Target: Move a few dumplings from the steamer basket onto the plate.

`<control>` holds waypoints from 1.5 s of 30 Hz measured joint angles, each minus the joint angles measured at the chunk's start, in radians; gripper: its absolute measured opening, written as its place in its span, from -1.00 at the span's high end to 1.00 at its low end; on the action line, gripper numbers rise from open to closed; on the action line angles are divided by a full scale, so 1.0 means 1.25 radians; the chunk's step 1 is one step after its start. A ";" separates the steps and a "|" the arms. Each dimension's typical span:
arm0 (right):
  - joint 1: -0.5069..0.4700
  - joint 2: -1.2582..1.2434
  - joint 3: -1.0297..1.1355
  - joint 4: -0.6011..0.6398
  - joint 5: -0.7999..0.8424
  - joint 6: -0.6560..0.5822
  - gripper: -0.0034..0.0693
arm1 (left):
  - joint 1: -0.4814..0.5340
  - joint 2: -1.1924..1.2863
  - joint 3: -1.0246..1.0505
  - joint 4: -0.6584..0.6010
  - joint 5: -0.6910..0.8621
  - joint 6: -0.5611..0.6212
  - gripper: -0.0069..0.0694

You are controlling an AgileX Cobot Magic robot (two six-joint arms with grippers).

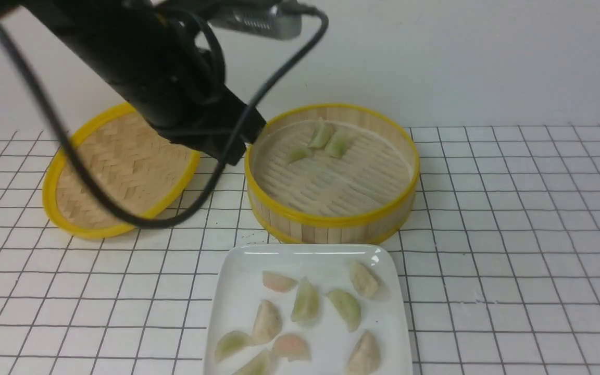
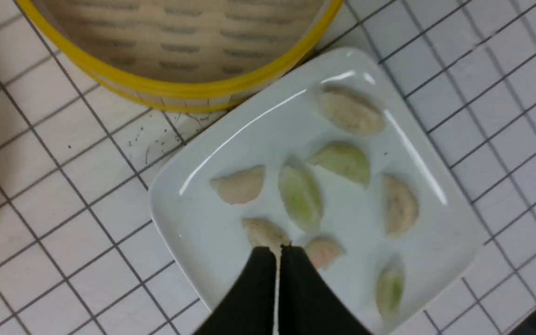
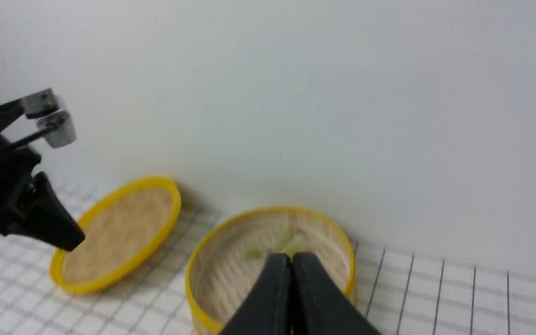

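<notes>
The steamer basket (image 1: 331,219) stands mid-table with three pale green dumplings (image 1: 323,134) at its far side. In front of it the white plate (image 1: 242,291) carries several dumplings (image 1: 305,304), green, off-white and pinkish. My left gripper (image 2: 277,249) is shut with nothing between its fingers. It hangs over the plate (image 2: 203,223), well above the dumplings. In the front view the left gripper (image 1: 237,151) shows beside the basket's left rim. My right gripper (image 3: 291,255) is shut and empty, raised well above the table facing the basket (image 3: 193,279). It is outside the front view.
The shallow woven lid (image 1: 117,172) with a yellow rim lies tilted left of the basket, partly behind the left arm and its cable (image 1: 138,221). A white wall (image 1: 487,62) rises close behind the basket. White gridded cloth (image 1: 513,234) covers the table.
</notes>
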State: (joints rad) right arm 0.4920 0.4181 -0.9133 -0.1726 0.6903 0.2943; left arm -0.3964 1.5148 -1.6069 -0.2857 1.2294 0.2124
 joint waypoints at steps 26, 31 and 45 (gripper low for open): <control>0.000 -0.333 0.389 -0.643 -0.306 0.603 0.94 | 0.000 -0.888 0.872 -0.091 -0.658 0.020 0.83; 0.000 -0.333 0.389 -0.649 -0.306 0.603 0.94 | 0.000 -0.948 0.917 -0.098 -0.673 0.020 0.83; 0.000 -0.333 0.389 -0.649 -0.306 0.604 0.94 | 0.000 -0.952 0.924 -0.079 -0.674 0.042 0.83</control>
State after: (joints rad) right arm 0.4920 0.0018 -0.4277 -0.9845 0.3077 1.0488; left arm -0.3964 0.3242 -0.4515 -0.3841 0.3865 0.2647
